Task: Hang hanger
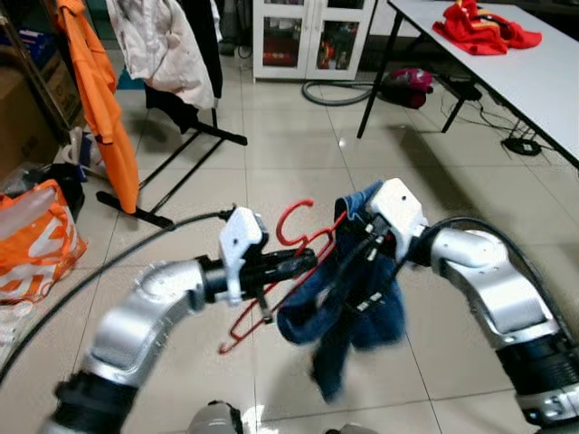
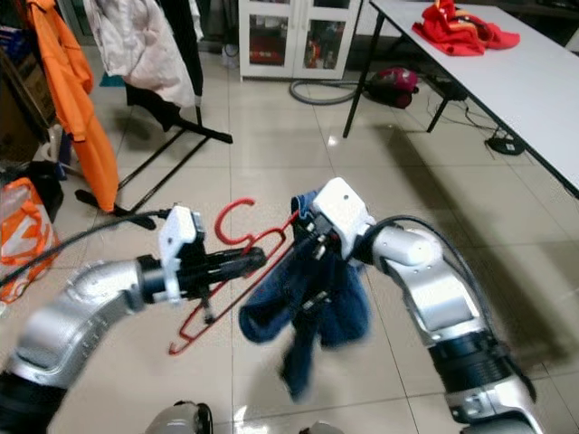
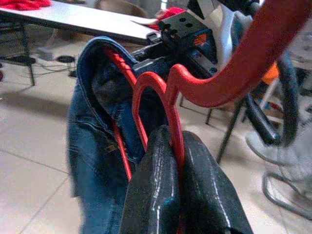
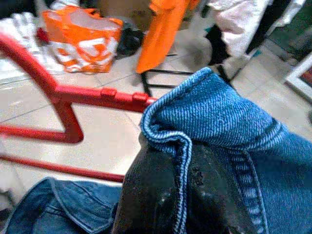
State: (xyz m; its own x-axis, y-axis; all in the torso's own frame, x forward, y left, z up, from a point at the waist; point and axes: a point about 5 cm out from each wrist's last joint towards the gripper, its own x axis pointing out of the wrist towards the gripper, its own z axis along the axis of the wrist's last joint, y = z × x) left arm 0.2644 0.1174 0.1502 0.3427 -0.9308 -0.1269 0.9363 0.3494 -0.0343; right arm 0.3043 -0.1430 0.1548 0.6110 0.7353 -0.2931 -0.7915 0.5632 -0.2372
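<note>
Holding the red hanger out over the tiled floor, with the left gripper clamped on the hanger's frame just below the hook: in the left wrist view the two black fingers are pressing together on the red bar. Gripping the blue denim garment in the right gripper, fingers pinched shut on a folded hem, just beside the hanger's near shoulder. Draping unevenly, most of the denim hanging below and beyond the right fingers, one end of the hanger inside its opening.

Judging the step in hand as seating the garment on the hanger before carrying it to the clothes rack, standing well ahead of both fingers with an orange garment and a pale one already on it. Doing it well probably meaning: keeping the left grip firm and the hanger level, drawing the hem across the bar with the right fingers until the weight balances on both sides, releasing the denim only once settled, and keeping the hook free and upward for the rail.
</note>
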